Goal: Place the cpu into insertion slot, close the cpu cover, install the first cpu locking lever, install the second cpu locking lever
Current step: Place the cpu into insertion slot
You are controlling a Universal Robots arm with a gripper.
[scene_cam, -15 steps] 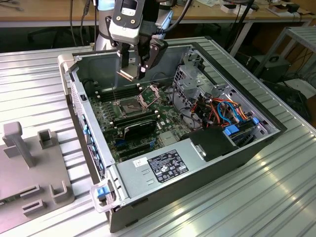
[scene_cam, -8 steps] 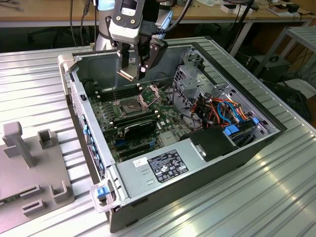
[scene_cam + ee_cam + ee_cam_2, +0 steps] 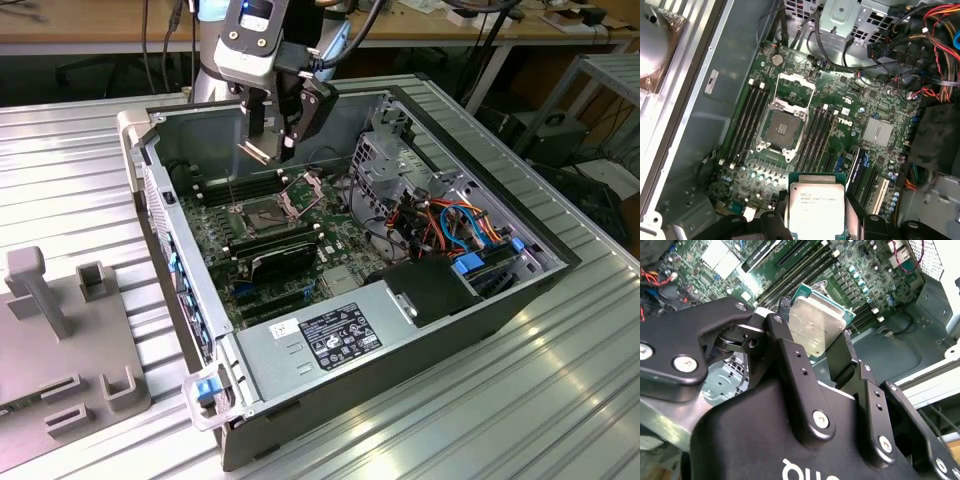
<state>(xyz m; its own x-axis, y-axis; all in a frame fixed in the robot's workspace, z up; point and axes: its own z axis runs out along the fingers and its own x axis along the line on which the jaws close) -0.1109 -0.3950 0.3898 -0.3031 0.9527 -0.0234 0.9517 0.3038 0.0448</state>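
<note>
The hand (image 3: 814, 335) grips the cpu (image 3: 816, 206), silver-topped, green-edged, apparently faintly scratched.

Dull silver-grey cpu (image 3: 816, 206) top, green rim; black end effector (image 3: 815, 340); green board (image 3: 840, 95); dark pin field, silver rim on slot (image 3: 781, 131); silver cover (image 3: 789, 104); red, blue, orange cables (image 3: 455, 222); ribbed silver counter (image 3: 560, 400)
</note>
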